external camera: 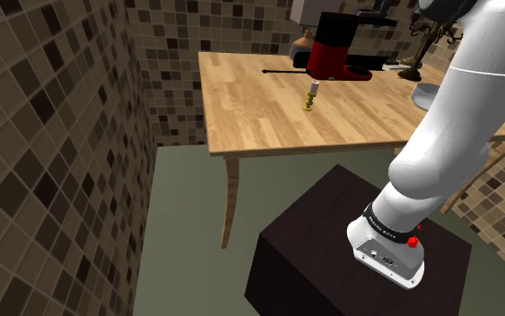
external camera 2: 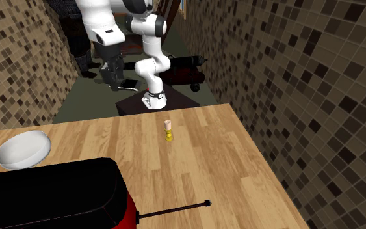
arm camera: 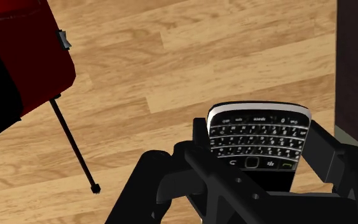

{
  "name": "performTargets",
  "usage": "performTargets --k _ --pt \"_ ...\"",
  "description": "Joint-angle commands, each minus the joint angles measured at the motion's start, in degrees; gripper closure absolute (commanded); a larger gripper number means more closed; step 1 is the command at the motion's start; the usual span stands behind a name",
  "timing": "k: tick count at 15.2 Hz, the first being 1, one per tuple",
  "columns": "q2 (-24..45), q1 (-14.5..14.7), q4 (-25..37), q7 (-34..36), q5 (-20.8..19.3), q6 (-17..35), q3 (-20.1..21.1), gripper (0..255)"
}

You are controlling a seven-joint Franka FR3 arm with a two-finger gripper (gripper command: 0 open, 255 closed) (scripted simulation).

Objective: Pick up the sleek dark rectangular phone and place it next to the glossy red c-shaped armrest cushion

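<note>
A black phone [arm camera: 260,130] with a small keyboard and a silver top edge is clasped between the two black fingers of my gripper [arm camera: 257,156]. In the second exterior view the gripper [external camera 2: 115,73] hangs high above the table's edge nearest the stand, the phone [external camera 2: 129,83] jutting from it. The glossy red and black cushion [arm camera: 18,63] stands on the wooden table, well away from the phone. It is at the table's far side in the shoulder view [external camera: 331,49] and close to the camera in the second exterior view [external camera 2: 64,195].
A thin black rod [arm camera: 75,146] lies on the table beside the cushion. A small cork-topped bottle [external camera 2: 168,130] stands mid-table. A grey pan [external camera 2: 22,148] rests near the second exterior view's left. The dark stand [external camera: 331,233] sits before the table [external camera: 259,108]. Tiled walls close in.
</note>
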Motion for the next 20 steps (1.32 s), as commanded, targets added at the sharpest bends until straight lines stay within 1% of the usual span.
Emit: performTargets --k 1,9,20 --pt "-1.2 0.8 -3.1 0.3 -0.8 2.2 0.1 255" --pt "-5.1 2.8 -14.0 1.6 -3.3 9.9 0.7 255" --pt "-7.8 3.9 -25.5 2.5 -5.0 19.3 1.2 255"
